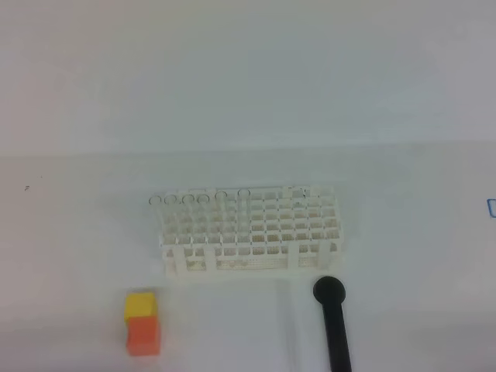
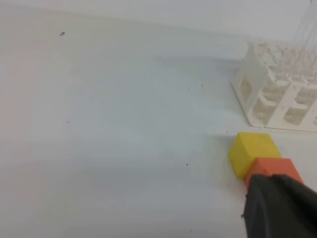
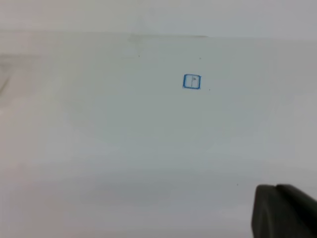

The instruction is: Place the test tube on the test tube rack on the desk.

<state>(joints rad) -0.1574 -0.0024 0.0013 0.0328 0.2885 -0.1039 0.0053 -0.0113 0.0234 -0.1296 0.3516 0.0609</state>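
The white lattice test tube rack (image 1: 248, 232) stands mid-desk, and its left end shows in the left wrist view (image 2: 277, 94). Several clear test tube rims (image 1: 188, 199) line its back row, and one rim (image 1: 244, 193) stands a little apart. Thin tube walls (image 2: 302, 29) rise above the rack. A faint pale streak (image 1: 287, 325) lies on the desk (image 1: 77, 256) in front of the rack; I cannot tell what it is. Only a dark tip of my left gripper (image 2: 277, 203) shows, just in front of the blocks. A dark tip of my right gripper (image 3: 283, 210) hangs over bare desk. Neither holds anything I can see.
A yellow block just behind an orange block (image 1: 142, 324) sits front left of the rack, close to my left gripper (image 2: 257, 156). A black round-headed stick (image 1: 333, 325) lies front right. A small blue square mark (image 3: 191, 81) is on the desk to the right.
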